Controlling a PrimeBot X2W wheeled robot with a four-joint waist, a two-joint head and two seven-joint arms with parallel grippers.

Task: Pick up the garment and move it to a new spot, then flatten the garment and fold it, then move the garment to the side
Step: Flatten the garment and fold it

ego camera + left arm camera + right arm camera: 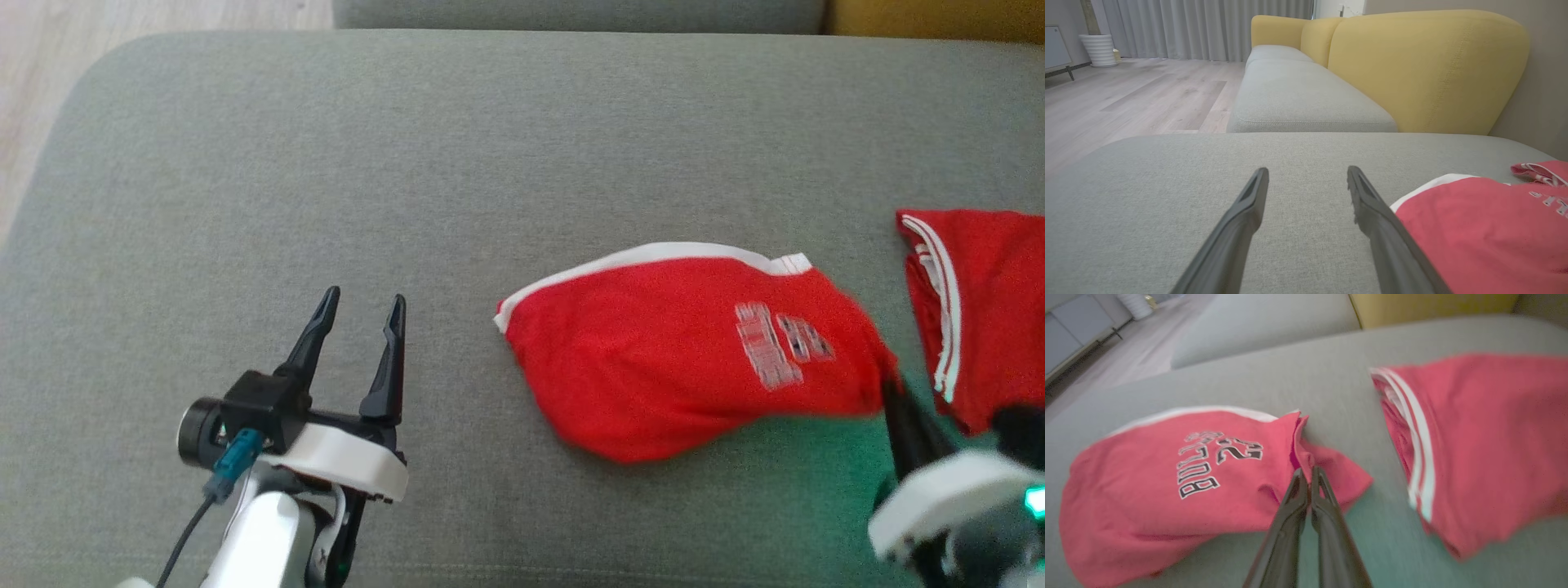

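Left gripper, mine: fingers spread wide, pointing away from me, low over the cushion toward its front-left, holding nothing. Right gripper, mine: fingers pressed together, pinching a fold of the garment toward the cushion's front-right.

We're getting soft, even daylight, barely any shadows. Right wrist view's smeared with motion blur, and a green glow tints the cushion in head view.

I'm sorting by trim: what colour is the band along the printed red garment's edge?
White: the band on the red garment; head view shows it best.
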